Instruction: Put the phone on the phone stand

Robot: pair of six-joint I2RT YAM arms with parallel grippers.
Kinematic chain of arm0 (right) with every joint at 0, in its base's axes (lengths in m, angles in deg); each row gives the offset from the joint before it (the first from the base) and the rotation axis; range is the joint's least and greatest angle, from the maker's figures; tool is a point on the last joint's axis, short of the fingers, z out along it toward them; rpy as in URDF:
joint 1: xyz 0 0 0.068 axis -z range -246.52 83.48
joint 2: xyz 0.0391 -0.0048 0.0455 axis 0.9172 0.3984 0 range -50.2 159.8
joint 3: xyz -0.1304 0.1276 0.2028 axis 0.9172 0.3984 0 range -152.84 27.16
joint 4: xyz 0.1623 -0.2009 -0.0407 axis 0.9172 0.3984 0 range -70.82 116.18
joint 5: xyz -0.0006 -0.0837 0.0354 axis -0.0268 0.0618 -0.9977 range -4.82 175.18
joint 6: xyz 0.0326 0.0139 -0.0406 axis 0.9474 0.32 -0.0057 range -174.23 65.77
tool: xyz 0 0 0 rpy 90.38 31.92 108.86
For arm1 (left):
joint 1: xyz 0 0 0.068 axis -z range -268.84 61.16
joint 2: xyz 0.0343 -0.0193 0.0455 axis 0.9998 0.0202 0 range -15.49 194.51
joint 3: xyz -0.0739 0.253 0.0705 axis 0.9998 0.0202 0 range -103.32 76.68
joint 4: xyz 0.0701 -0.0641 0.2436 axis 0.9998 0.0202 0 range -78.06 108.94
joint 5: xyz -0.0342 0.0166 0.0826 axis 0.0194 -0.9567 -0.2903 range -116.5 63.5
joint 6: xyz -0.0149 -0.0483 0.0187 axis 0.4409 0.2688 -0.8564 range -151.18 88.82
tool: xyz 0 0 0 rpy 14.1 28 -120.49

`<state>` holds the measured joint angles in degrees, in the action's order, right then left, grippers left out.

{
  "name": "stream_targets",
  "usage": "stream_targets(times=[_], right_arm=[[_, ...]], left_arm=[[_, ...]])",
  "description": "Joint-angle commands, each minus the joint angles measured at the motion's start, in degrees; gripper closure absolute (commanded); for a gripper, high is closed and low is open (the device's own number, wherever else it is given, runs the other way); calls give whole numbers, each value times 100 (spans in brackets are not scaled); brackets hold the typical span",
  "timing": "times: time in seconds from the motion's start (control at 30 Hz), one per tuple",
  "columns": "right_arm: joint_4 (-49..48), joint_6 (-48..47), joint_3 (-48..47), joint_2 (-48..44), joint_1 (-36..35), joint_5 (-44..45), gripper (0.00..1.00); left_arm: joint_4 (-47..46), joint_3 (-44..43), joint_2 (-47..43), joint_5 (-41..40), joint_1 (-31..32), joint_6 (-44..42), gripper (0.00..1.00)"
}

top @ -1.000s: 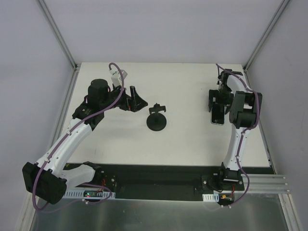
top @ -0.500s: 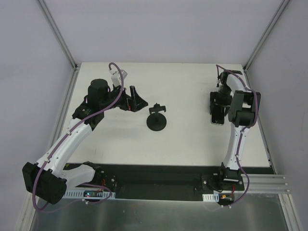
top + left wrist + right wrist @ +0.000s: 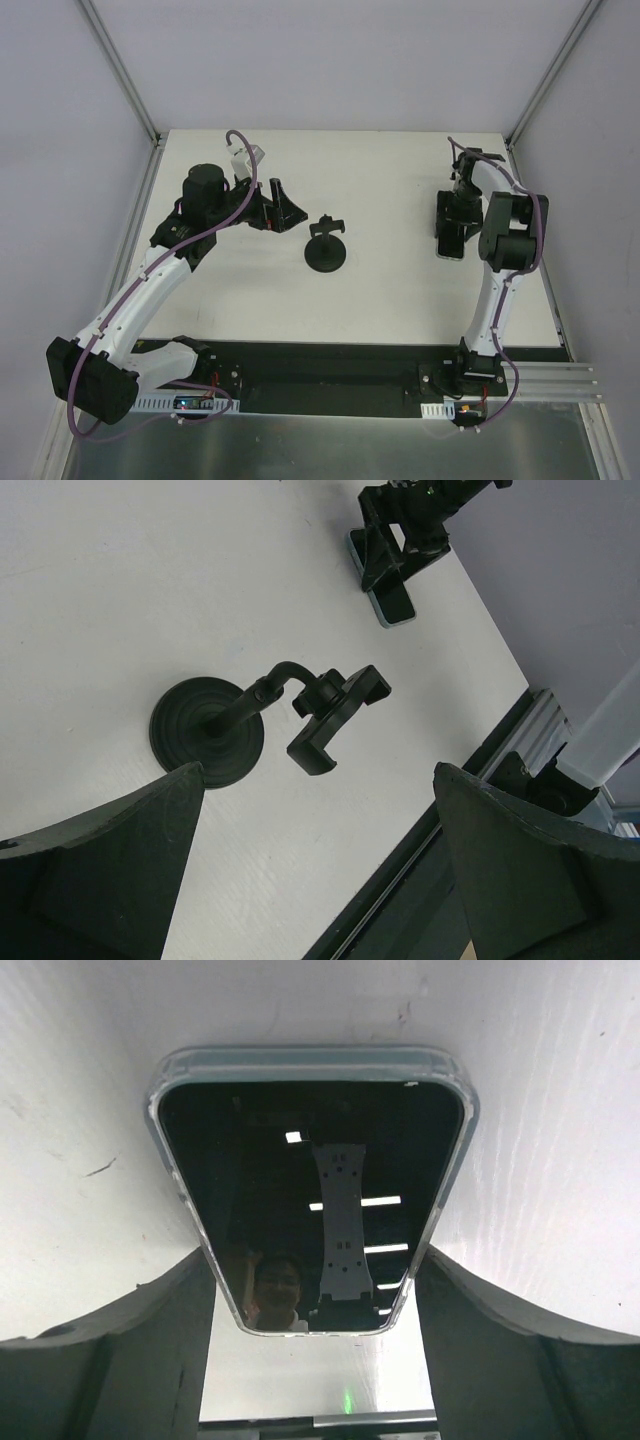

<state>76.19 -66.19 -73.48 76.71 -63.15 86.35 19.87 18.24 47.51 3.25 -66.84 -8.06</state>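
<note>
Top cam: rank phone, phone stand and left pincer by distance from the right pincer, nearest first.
1. phone: far right, lying flat between the fingers of the right pincer.
2. phone stand: centre, standing free.
3. left pincer: left of the stand, farthest.

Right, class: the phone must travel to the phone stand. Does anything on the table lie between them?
Nothing visible does. Bare white table separates the phone, flanked by the right gripper, from the phone stand. The left gripper sits on the stand's far side, out of that path.
</note>
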Motion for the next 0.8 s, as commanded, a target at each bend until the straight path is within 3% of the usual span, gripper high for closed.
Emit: stream_targets(times=[0.0, 0.4, 0.67, 0.77], right_arm=[[-945, 168, 709, -911, -162, 155, 77], [-2844, 371, 2575, -2706, -329, 349, 87], [-3995, 370, 3718, -4022, -548, -20, 90], [-3970, 484, 3841, -4524, -627, -362, 90]], left_arm=[[-212, -63, 28, 100, -55, -35, 4], [-221, -36, 28, 39, -55, -44, 4], [-256, -36, 10, 39, -64, -9, 4], [-291, -142, 19, 223, -64, 201, 5]])
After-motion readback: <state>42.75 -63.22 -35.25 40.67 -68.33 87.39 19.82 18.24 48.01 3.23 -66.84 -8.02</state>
